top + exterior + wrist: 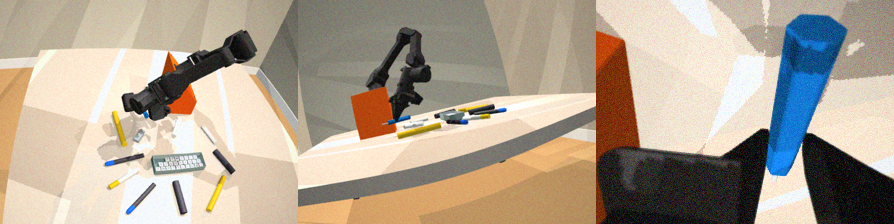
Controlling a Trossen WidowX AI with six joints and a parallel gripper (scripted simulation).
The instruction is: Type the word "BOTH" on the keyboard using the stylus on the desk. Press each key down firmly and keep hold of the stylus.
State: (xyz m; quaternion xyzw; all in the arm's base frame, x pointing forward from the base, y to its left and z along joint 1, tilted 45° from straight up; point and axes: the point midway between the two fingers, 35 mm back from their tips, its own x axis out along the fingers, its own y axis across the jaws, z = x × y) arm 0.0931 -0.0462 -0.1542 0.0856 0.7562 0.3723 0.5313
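My gripper (146, 112) (397, 115) (785, 138) is shut on the blue stylus (145, 114) (399, 119) (803, 85). It grips the stylus near its thin-tipped end, and the blue shaft sticks out ahead of the fingers in the wrist view. The stylus lies almost level, low over the table, just in front of the orange block (184, 98) (371, 113) (611, 95). The small grey-green keyboard (178, 162) (451, 115) with white keys lies flat on the table, well in front of the gripper and a little to the right in the top view.
Several markers lie around the keyboard: a yellow one (119, 128) (419, 130), a dark one with a blue tip (123, 160), a white and yellow one (123, 178), a dark cylinder (179, 197), a white one (208, 134). A small grey block (139, 135) lies under the gripper.
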